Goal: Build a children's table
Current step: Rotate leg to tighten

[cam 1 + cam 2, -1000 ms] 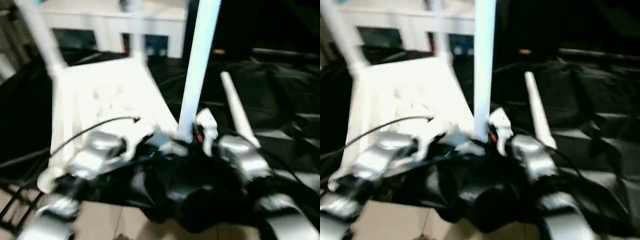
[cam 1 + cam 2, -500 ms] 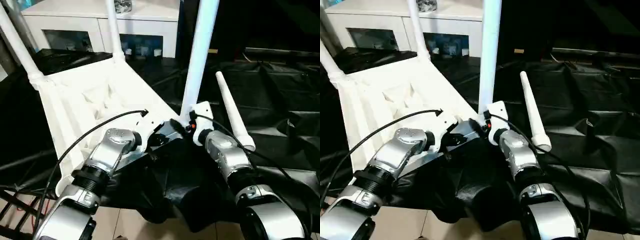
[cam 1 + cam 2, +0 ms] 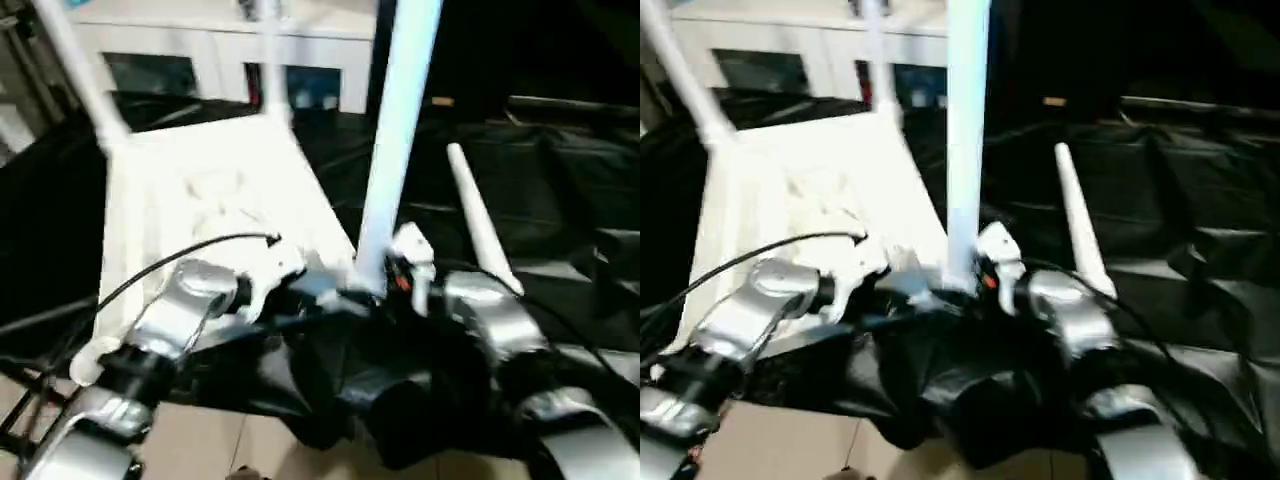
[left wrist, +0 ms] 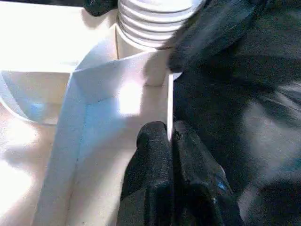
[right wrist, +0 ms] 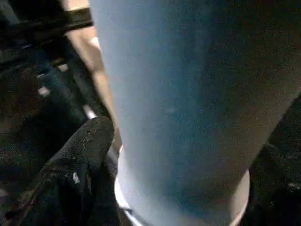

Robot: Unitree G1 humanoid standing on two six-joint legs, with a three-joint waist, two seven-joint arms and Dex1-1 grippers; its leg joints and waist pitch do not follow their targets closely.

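The children's table top lies upside down and tilted on the black cloth, ribbed underside up. Three white legs stand in its corner sockets: one far left, one at the back, one at the near corner. Another leg lies loose on the cloth to the right. My left gripper is shut on the thin rim of the top beside the near socket. My right gripper stands open around the near leg's base, one finger just beside it.
A white cabinet with glass doors stands behind the work table. Crumpled black cloth covers the table to the right. The table's front edge and pale floor lie just below my forearms.
The whole picture has shaken and shifted with my head. My left gripper stays on the rim and my right gripper stays at the near leg's base.
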